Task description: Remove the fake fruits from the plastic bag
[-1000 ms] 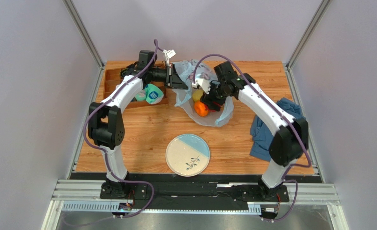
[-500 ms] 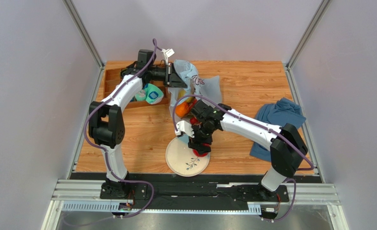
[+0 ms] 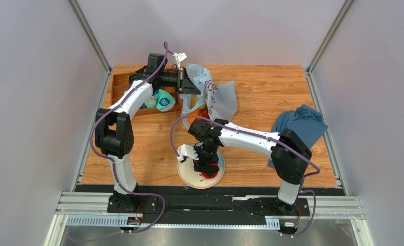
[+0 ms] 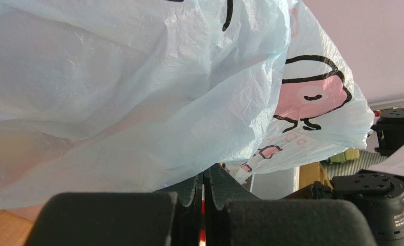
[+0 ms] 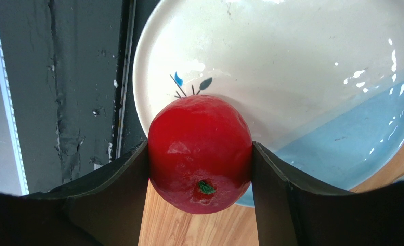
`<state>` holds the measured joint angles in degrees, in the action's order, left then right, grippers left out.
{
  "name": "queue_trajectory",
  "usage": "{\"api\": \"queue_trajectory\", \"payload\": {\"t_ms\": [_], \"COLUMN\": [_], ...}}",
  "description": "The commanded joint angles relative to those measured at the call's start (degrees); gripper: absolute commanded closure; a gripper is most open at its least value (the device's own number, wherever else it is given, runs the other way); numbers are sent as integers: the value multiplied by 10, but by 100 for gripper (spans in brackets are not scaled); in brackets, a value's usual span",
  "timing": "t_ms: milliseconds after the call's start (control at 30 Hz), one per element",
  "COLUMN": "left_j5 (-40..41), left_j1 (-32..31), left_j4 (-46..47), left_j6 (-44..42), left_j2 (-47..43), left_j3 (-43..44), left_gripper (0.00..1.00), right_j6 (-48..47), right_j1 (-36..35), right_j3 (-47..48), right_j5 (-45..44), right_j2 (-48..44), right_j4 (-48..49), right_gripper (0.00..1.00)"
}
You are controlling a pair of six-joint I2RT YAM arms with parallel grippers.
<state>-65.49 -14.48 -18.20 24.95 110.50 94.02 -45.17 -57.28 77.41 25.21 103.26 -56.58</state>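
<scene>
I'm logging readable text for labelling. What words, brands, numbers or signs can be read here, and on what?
Nothing can be quoted as legible text.
plastic bag: pink-and-black cartoon print; the small pink characters below it are too blurred to read.
teal socks: dark label, too small to read.
plate: a leaf sprig drawing only, no words.
red apple: no writing.

From above, the right gripper (image 3: pixel 204 165) covers most of the apple (image 5: pixel 200 151). Inside the bag (image 3: pixel 222 98) yellow, orange and red patches show (what else lies in it cannot be made out). The left wrist view cuts the bag off at top and left. The right wrist view crops the plate (image 5: pixel 291 61), and whether the apple touches it is unclear.
</scene>
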Motion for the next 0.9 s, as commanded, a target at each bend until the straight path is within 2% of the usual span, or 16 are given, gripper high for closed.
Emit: {"api": "queue_trajectory", "payload": {"t_ms": [0,67,200,333,433,533,600,667,733,867], "left_j5": [-7,-7,-10,-10,-10,-11,-12,-13,-16,-18], "left_j1": [3,3,3,5,6,6,8,9,12,15], "left_j4": [11,10,-5,-9,-4,-3,-3,-3,4,9], "left_j6": [-8,-8,-16,-21,-17,-17,-17,-14,-10,-1], "left_j2": [-21,-20,-19,-13,-8,-7,-9,-10,-11,-11], "left_j3": [1,5,10,12,11,12,11,11,11,14], "left_gripper": [100,100,100,100,100,100,100,100,100,100], "right_j6": [-24,-22,-2,24,8,7,31,70,97,149], "right_j1": [8,12,39,85,96,95,98,103,108,172], "right_j3": [3,8,74,171,176,156,129,108,103,123], "right_j5": [-29,-51,-49,-2,7,25,19,-13,-58,-76], "right_j2": [-14,-24,-30,-15,-7,-13,-28,-52,-53,-25], "right_j4": [-24,-13,-19,-44,-69,-89,-37,42,83,113], "right_gripper": [37,23,19,16,15,16,19,24,28,35]}}
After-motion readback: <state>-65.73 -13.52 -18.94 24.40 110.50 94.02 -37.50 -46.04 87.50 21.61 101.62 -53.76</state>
